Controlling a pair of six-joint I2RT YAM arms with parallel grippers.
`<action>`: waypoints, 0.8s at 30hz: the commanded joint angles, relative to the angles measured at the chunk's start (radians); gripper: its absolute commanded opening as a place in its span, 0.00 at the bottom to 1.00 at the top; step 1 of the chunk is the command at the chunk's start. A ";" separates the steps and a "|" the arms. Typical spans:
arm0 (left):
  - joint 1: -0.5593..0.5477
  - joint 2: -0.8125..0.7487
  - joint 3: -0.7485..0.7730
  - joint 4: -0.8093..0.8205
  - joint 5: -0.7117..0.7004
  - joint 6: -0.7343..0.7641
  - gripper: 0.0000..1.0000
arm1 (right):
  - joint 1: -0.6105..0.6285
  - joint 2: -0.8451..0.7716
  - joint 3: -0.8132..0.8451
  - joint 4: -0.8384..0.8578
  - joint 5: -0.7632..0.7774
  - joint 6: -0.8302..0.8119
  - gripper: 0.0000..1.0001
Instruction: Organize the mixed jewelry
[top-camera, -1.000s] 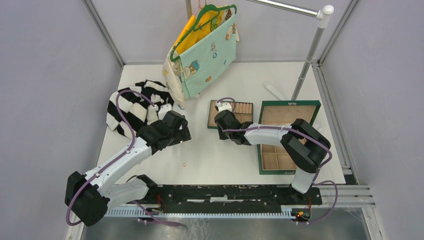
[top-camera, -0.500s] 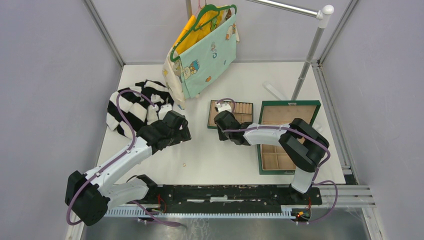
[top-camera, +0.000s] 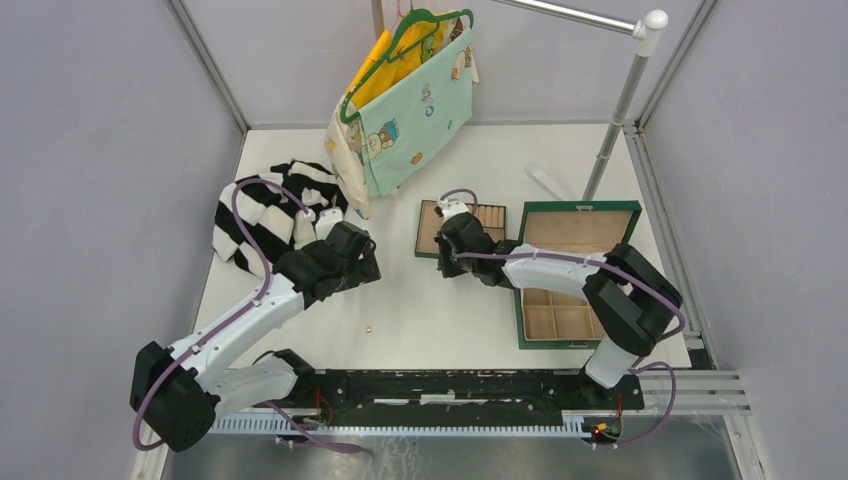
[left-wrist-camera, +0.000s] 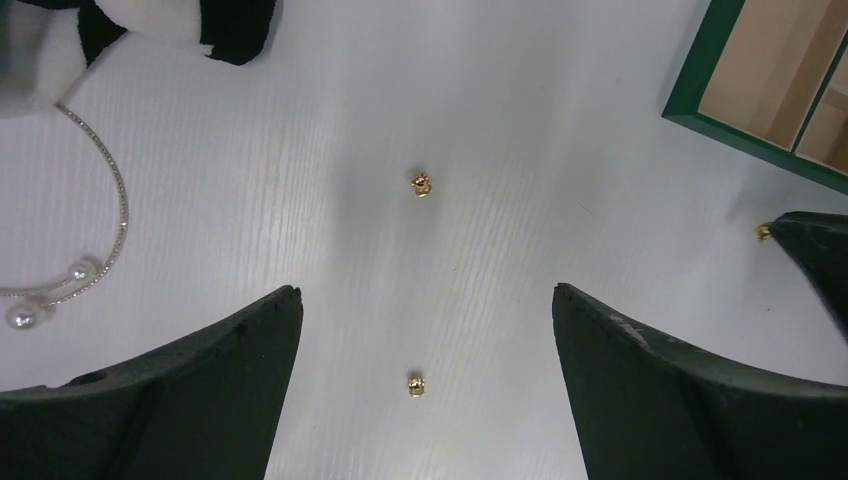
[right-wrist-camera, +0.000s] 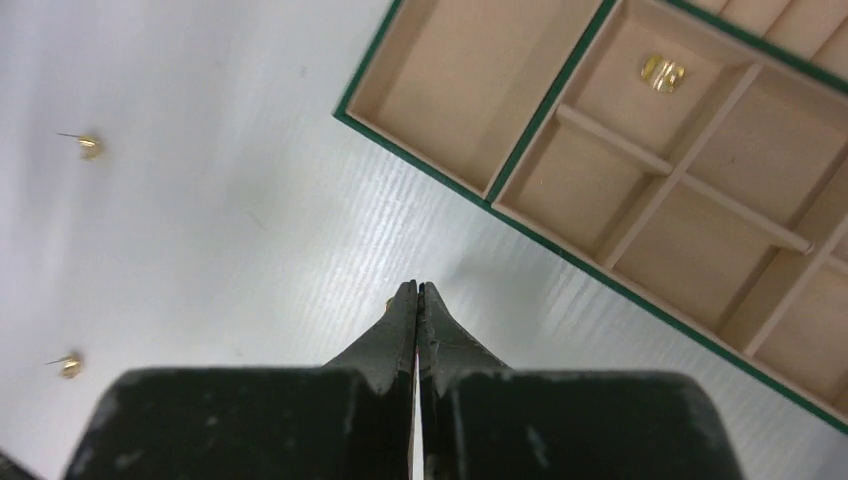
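Striped garment (top-camera: 262, 215) is heaped at the counter's left edge and covers one end of the thin pale chain (left-wrist-camera: 121, 200). The chain's pearl-tipped end lies in frame. Left gripper (left-wrist-camera: 425, 290) is spread wide and holds nothing. Upper stud (left-wrist-camera: 421, 184) and lower stud (left-wrist-camera: 416, 384) lie on bare counter between its fingers. Third gold piece (left-wrist-camera: 763, 232) is half hidden against a dark tip at the frame's right. Lone gold piece (top-camera: 369, 327) lies toward the near edge, too small to identify. Right gripper (right-wrist-camera: 417, 290) has its fingers pressed together just beside the divided tray (right-wrist-camera: 470, 80). There is a gold glint at its tip; can't tell if it is pinched. Stored gold piece (right-wrist-camera: 662, 70) lies in one tray compartment, blurred. Green box (top-camera: 555, 322) sits by the right edge, partly hidden by the right arm.
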 joint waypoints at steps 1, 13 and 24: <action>-0.003 -0.026 0.048 -0.024 -0.097 -0.008 1.00 | -0.106 -0.110 0.006 0.054 -0.311 -0.050 0.00; -0.004 -0.052 0.038 0.023 -0.071 0.015 1.00 | -0.231 -0.149 0.117 0.135 -0.854 -0.086 0.00; -0.003 -0.101 0.011 0.018 -0.090 -0.004 1.00 | -0.238 -0.099 0.133 0.214 -0.971 -0.031 0.00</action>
